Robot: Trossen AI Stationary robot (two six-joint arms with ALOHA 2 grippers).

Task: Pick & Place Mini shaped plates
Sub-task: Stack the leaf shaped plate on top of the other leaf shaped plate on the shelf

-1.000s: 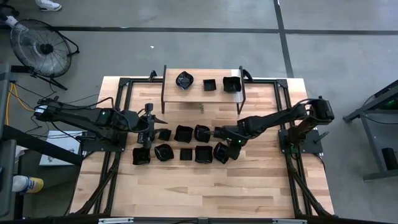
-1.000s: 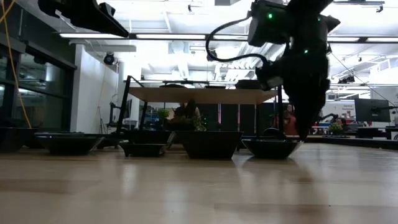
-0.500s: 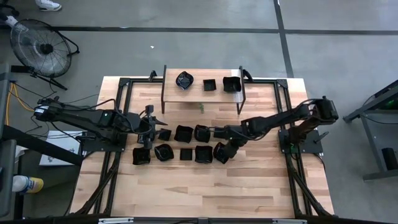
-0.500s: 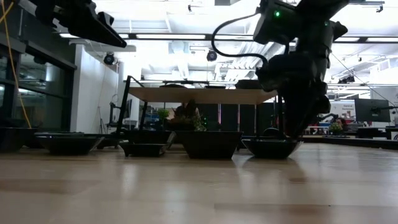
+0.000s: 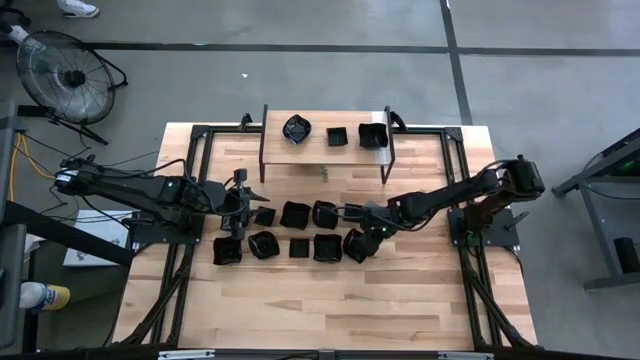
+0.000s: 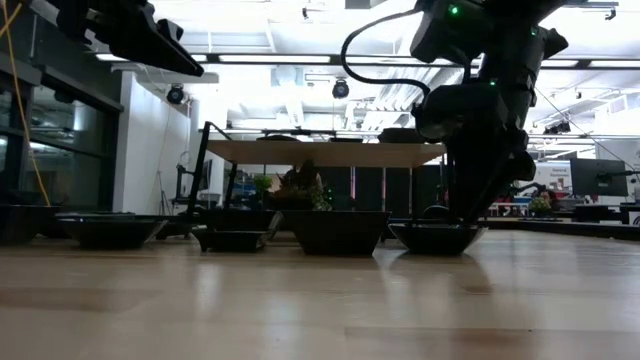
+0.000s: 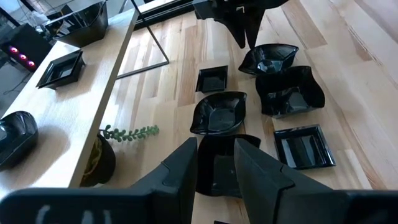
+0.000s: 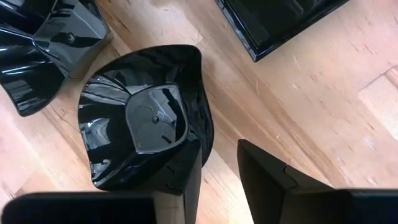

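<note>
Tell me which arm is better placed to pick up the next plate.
Right. The right gripper is open, one finger over the rim of a black plate. The left gripper hangs higher, holding nothing.

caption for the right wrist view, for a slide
Right gripper, fingers open, straddling the rim of a glossy black rounded dish on the wooden table.

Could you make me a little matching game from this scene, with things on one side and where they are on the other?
Things:
1. right tool
2. left tool
3. small plant
4. fan

Places:
A. on the floor beside the table
B. at the shelf's edge, on the table
C. straddling a plate's rim
D. above a square plate

Pairs: 1-C, 2-D, 3-B, 4-A
</note>
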